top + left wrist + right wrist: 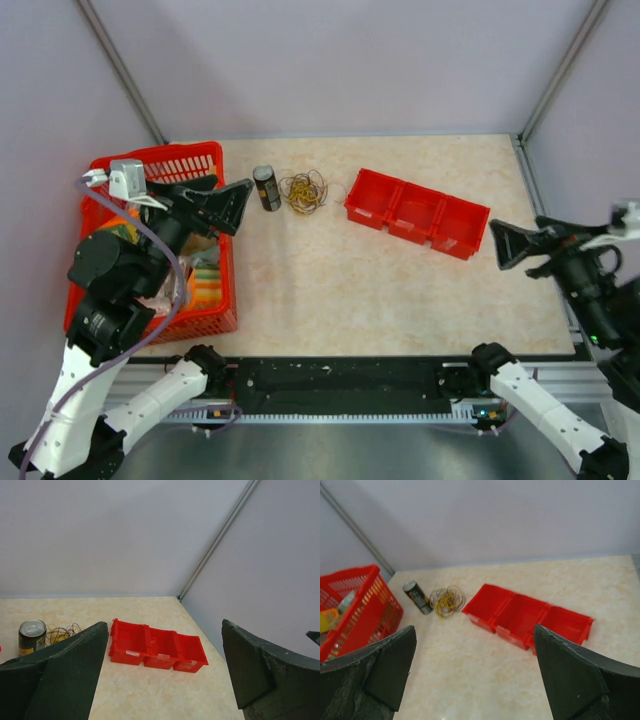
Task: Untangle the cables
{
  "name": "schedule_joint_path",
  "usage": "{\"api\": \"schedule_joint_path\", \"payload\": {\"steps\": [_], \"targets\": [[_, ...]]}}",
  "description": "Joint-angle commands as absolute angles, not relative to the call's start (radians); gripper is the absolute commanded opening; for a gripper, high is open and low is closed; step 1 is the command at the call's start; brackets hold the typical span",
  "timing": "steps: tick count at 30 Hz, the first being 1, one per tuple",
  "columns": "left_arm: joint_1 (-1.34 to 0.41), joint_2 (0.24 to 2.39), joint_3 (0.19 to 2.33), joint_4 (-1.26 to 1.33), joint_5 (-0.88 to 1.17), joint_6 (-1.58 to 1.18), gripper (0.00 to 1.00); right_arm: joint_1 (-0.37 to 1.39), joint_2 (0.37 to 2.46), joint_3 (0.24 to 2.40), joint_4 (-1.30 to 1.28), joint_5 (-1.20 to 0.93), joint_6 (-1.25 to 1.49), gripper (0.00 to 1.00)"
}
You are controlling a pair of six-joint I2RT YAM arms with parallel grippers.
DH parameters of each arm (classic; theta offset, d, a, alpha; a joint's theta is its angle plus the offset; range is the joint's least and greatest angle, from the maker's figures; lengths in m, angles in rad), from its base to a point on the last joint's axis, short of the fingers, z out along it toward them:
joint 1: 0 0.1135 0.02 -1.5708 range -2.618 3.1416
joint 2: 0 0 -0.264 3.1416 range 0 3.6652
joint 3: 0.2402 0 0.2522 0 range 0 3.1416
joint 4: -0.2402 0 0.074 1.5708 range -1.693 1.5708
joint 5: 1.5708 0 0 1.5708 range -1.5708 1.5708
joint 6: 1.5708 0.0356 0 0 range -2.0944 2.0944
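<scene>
The cables (303,192) lie as one tangled bunch of thin yellow-orange, dark and pale loops at the back of the table, next to a small can (266,187). They also show in the left wrist view (60,632) and the right wrist view (447,600). My left gripper (233,186) is open and empty, raised over the red basket's right side, left of the bunch. In its own view the left gripper (164,625) has its jaws wide apart. My right gripper (495,245) is open and empty at the far right, well away from the cables. The right wrist view shows it (475,628) spread wide.
A red three-compartment bin (417,213) stands right of the cables, also in the wrist views (157,645) (527,617). A red basket (160,160) with several items stands at the left, under my left arm. Grey walls close the back and sides.
</scene>
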State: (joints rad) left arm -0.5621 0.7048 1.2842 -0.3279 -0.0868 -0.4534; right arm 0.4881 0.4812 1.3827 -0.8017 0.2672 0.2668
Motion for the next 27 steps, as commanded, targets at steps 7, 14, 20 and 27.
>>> {"api": "schedule_joint_path", "payload": {"steps": [7,14,20,27], "targets": [[-0.555,0.700,1.279,-0.402,-0.067,-0.416,0.98,0.524,0.972,1.215,-0.586,-0.153,0.237,0.99],[-0.555,0.620,1.259,-0.532,-0.140,-0.391,0.97,0.564,1.316,1.262,-0.272,-0.178,0.006,0.99],[-0.555,0.568,1.230,-0.639,-0.133,-0.397,0.98,0.571,1.641,1.460,-0.140,-0.228,-0.165,0.98],[-0.557,0.540,1.181,-0.670,-0.149,-0.348,0.98,0.578,2.035,1.785,-0.088,-0.252,-0.106,0.98]]}}
